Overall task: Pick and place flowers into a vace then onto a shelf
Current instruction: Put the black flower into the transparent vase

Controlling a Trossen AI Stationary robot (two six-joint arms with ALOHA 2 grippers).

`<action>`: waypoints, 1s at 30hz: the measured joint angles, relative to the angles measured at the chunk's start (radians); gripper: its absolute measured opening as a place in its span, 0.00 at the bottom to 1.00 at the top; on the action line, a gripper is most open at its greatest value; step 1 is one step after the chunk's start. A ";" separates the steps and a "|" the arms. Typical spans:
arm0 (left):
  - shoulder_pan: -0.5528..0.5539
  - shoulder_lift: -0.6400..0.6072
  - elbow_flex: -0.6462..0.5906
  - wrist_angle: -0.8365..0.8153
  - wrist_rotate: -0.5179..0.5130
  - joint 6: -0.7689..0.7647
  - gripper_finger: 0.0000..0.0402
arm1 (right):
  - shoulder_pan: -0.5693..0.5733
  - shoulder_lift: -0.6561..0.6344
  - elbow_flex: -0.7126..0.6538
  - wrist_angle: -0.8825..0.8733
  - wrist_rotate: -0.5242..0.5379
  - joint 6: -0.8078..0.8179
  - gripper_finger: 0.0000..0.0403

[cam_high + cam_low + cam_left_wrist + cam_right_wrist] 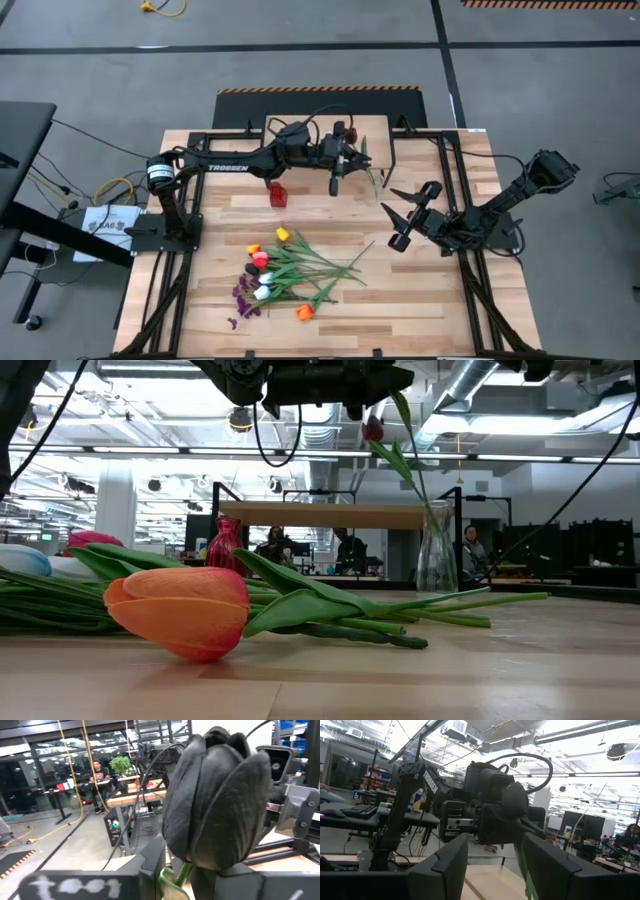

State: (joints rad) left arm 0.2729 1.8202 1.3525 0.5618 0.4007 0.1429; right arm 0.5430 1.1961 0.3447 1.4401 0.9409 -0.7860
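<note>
left gripper over the vase, one dark tulip already in the glass

the left gripper (338, 186) hangs over the far middle of the table beside the shelf (375, 128), fingers pointing sideways. whether its fingers are parted or pinched on the stem cannot be told from these views. its arm carries the white word "trossen" along the link (legible from above). the dark maroon tulip (216, 800) fills the left wrist view, bloom upward, its green stem running down between the fingers.

in the low view a clear glass vase (436, 550) stands upright with that one tulip in it, the stem leaning and the bloom up by the gripper. a small red vase (278, 193) stands on the table nearby, holding nothing visible.

the right gripper (410, 215) waits off to the right side of the table, its fingers spread apart and holding nothing.

the flowers (290, 270) left on the table lie flat in a loose bunch near the front middle, blooms toward the left arm's side, stems fanning toward the right arm's side. purple sprigs (243, 300) sit at the bunch's front left edge. the orange tulip (180, 610) lies nearest the low camera.
</note>
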 joint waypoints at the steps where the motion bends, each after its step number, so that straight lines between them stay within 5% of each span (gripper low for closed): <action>1: 0.000 0.000 0.000 -0.005 0.011 0.000 0.15 | 0.000 0.000 0.000 0.000 0.000 0.000 0.46; 5: 0.000 0.000 0.008 -0.057 0.021 -0.001 0.15 | 0.000 0.000 0.000 0.000 0.000 0.000 0.46; 22: 0.003 -0.002 0.316 -0.775 -0.021 0.188 0.15 | 0.000 0.000 0.000 0.000 0.001 0.000 0.47; 30: 0.007 -0.002 0.341 -0.863 -0.020 0.214 0.15 | 0.000 0.000 0.000 0.000 0.002 0.000 0.48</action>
State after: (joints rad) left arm 0.2798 1.8183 1.6939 -0.3012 0.3805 0.3565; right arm 0.5426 1.1962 0.3447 1.4399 0.9426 -0.7860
